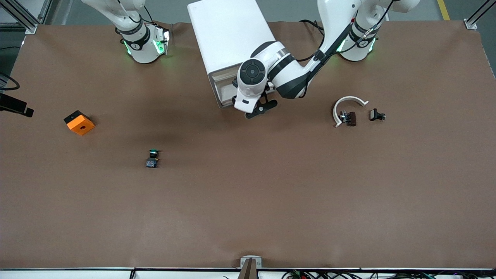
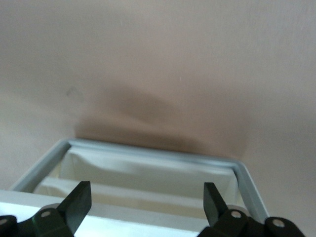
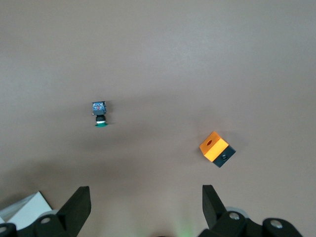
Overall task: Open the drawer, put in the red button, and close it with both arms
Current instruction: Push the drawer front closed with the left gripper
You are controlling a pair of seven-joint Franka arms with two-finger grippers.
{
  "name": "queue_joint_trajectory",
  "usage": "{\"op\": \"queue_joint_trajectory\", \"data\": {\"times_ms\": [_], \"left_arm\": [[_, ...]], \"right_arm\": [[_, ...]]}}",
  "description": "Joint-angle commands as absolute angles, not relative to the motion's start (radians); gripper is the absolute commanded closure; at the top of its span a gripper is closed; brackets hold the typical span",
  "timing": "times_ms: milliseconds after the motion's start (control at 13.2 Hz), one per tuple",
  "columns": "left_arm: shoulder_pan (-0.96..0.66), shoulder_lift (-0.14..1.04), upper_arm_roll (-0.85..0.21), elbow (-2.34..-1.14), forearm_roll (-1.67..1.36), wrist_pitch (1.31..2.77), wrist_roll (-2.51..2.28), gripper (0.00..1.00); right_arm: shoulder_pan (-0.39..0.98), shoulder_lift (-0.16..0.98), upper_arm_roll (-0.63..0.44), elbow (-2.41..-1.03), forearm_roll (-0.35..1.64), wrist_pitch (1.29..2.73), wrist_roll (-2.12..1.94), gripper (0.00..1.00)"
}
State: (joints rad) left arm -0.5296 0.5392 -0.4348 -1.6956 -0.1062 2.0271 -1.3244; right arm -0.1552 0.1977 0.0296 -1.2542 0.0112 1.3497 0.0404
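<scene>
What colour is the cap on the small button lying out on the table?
Green, not red. The button shows it best in the right wrist view.

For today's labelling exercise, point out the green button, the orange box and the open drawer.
green button [image 1: 152, 159], front view, on its body.
orange box [image 1: 80, 124], front view, on its orange top.
drawer [image 2: 148, 175], left wrist view, on its inner floor.

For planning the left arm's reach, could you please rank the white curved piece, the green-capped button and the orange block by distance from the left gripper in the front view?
From the left gripper, at the drawer front:
1. White curved piece, toward the left arm's end.
2. Green-capped button, nearer the camera.
3. Orange block, toward the right arm's end.
</scene>
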Motion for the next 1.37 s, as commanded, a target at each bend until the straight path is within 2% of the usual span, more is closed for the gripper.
{"op": "queue_joint_trajectory", "data": {"times_ms": [0, 304, 532, 911, 1139, 1291], "left_arm": [[-0.523, 0.548, -0.462, -1.692, -0.182, 2.022, -1.341, 0.00], [-0.522, 0.571, -0.479, -1.692, -0.250, 2.022, -1.339, 0.00], [-0.518, 0.591, -0.492, -1.690, -0.275, 2.022, -1.338, 0.00], [-0.508, 0.597, -0.477, -1.643, -0.267, 2.000, -1.339, 0.00], [-0.502, 0.581, -0.436, -1.579, -0.259, 1.900, -1.338, 0.00], [-0.471, 0.554, -0.408, -1.546, -0.250, 1.826, -1.332, 0.00]], "right_arm": [[-0.156, 0.153, 0.043, -1.293, 0.029, 1.354, 0.087, 0.00], [-0.124, 0.123, 0.031, -1.310, 0.028, 1.379, 0.081, 0.00], [-0.025, 0.089, -0.073, -1.357, 0.028, 1.414, 0.063, 0.00], [-0.017, 0.055, -0.112, -1.397, 0.026, 1.437, -0.017, 0.00], [-0.021, -0.035, -0.112, -1.543, 0.028, 1.521, -0.017, 0.00], [-0.020, -0.055, -0.110, -1.568, 0.026, 1.534, -0.017, 0.00]]}}
